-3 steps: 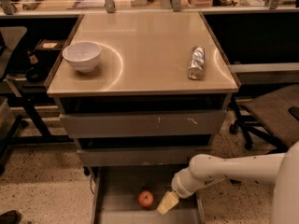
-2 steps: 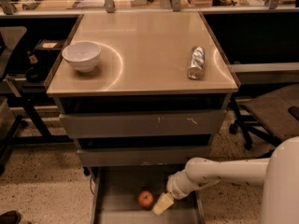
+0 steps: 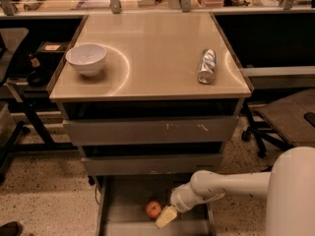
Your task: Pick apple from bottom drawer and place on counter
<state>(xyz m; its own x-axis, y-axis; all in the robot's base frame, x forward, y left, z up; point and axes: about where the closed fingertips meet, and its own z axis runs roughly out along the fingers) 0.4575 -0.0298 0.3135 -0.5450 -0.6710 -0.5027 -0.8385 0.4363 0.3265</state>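
Arm (image 3: 224,185) of the mobile robot reaches low into the open bottom drawer (image 3: 123,216) of the cabinet, seen from the single camera view looking down over the cabinet's front. The cream-tipped gripper (image 3: 166,217) now lies just beside the apple (image 3: 153,209), on its right and slightly nearer the drawer's front edge. It is so close that contact can be neither confirmed nor ruled out.

Over the past second the gripper has crept leftward and down toward the drawer floor, closing most of the gap that separated it from the fruit, and the white forearm has swung left with it. The apple has not budged and sits in the same spot on the drawer floor, about at the centre.

Whether the gripper is spread or pressed together cannot be told from this angle, since its tip shows only as one pale wedge.

Above, the counter (image 3: 157,43) is unchanged. The white bowl (image 3: 86,59) stands near its left edge and the silver can (image 3: 206,66) lies on its side toward the right, with bare surface between them. The two upper drawers (image 3: 152,130) are shut.

The shift suggests the approach is nearly over and the grasp is about to begin. Lifting the fruit and carrying it up to the counter are both still to come.
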